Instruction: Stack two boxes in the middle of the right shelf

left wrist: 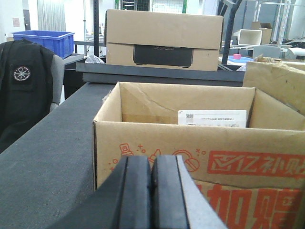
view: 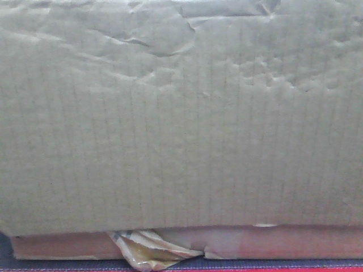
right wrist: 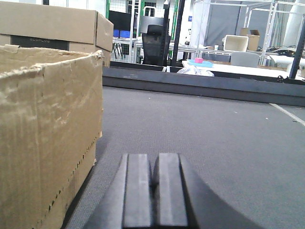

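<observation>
Beyond the closed left fingers (left wrist: pixel 138 191), perhaps touching: open box (left wrist: pixel 200 143).

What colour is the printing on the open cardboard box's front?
Red on the open box, clearest in left wrist view.

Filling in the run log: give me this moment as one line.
left gripper: shut, empty, facing open printed box | right gripper: shut, empty, beside plain box | front view: blocked by cardboard

Cardboard box (view: pixel 181 124) fills the front view, edges cropped
</observation>
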Robot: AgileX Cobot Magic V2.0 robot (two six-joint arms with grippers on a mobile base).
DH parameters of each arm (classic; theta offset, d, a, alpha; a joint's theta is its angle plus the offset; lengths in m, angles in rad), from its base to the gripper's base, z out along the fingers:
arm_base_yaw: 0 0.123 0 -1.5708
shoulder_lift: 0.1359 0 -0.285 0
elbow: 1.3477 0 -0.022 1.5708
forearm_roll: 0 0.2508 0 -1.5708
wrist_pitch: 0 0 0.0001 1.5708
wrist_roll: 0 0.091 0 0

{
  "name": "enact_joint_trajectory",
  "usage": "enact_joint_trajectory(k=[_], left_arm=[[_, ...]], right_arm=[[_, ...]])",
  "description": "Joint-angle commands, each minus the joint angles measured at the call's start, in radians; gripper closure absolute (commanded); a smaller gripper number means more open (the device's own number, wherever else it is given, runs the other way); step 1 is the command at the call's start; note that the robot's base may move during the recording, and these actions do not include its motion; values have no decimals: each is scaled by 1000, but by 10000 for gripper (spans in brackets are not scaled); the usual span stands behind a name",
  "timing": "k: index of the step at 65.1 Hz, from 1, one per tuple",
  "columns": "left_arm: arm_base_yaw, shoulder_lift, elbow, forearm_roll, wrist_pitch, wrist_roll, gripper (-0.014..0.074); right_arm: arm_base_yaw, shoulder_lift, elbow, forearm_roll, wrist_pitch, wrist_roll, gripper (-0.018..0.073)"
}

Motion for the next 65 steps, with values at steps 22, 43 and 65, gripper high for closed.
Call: enact_joint_trajectory(k=[22,43,65], left_arm=[[-5,-3,-1,2,-18,-4,707],[-3,-3,-138,0,140,-4,707],[-3,309,-583,65,554,-4,707]], right_arm=[[-6,-2,0,9,-21,-5,721],[-6,-2,0,9,-21,-5,721],[-6,-2,0,9,-21,-5,721]])
